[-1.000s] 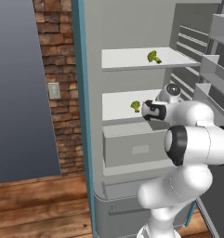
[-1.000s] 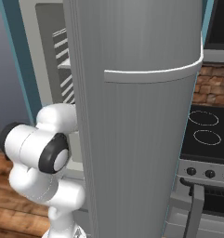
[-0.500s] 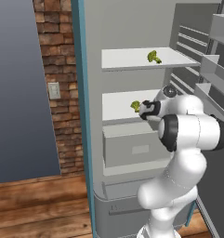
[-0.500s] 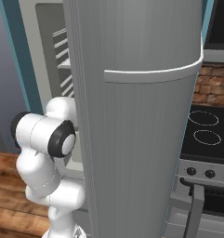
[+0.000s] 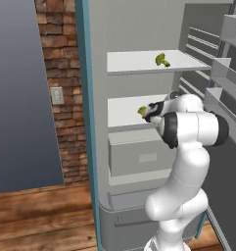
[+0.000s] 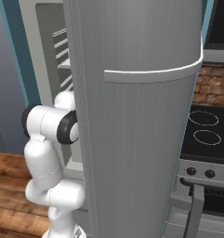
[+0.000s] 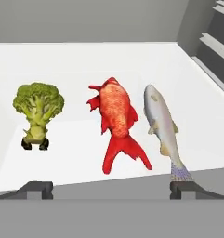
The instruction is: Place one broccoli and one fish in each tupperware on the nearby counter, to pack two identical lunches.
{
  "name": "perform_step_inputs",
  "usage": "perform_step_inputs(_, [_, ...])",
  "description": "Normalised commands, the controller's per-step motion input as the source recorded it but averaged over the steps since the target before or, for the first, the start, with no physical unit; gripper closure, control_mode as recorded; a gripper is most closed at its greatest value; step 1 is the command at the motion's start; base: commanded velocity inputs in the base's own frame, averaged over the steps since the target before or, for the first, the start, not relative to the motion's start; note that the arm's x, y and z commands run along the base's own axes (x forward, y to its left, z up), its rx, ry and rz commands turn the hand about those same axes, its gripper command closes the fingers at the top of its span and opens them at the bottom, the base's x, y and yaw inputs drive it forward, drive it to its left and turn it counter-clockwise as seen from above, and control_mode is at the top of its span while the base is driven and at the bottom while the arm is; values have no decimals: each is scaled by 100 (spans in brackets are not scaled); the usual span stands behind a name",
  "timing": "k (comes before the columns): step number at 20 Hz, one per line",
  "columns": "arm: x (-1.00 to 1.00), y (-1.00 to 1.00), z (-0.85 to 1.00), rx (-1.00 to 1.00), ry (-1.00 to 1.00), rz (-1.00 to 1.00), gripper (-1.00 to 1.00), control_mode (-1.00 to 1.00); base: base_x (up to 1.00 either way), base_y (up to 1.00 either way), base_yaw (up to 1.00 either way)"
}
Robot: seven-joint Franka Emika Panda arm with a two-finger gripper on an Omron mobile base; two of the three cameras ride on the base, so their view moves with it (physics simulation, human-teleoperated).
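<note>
On the fridge's white middle shelf (image 7: 85,60) lie a green broccoli (image 7: 38,109), a red fish (image 7: 116,122) and a silver fish (image 7: 162,124), side by side. My gripper (image 7: 111,188) hovers at the shelf's front edge, open, with its dark fingertips (image 7: 36,187) spread wider than the red fish and nothing between them. In the left base view the gripper (image 5: 147,113) reaches onto the middle shelf beside that broccoli (image 5: 141,111). A second broccoli (image 5: 162,60) sits on the upper shelf. The tupperware and the counter are out of view.
The open grey fridge door (image 6: 141,121) stands close on the arm's right. A black stovetop (image 6: 206,135) lies beyond it. A closed drawer (image 5: 139,154) sits under the middle shelf. Door racks (image 5: 227,83) hang at the right, a brick wall (image 5: 58,93) at the left.
The arm's elbow has swung in toward the fridge and the hand has pushed a little further onto the middle shelf. The jaws have stayed open.
</note>
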Motion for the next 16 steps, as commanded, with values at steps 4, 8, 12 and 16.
perform_step_inputs(4, [39,-4,-25,0,0,0,-100,-100,0,0,0])
perform_step_inputs(8, [39,-8,-27,0,0,0,-100,-100,0,0,0])
perform_step_inputs(12, [41,-11,-21,0,0,0,-100,-100,0,0,0])
perform_step_inputs(16, [44,-12,-13,0,0,0,-100,-100,0,0,0])
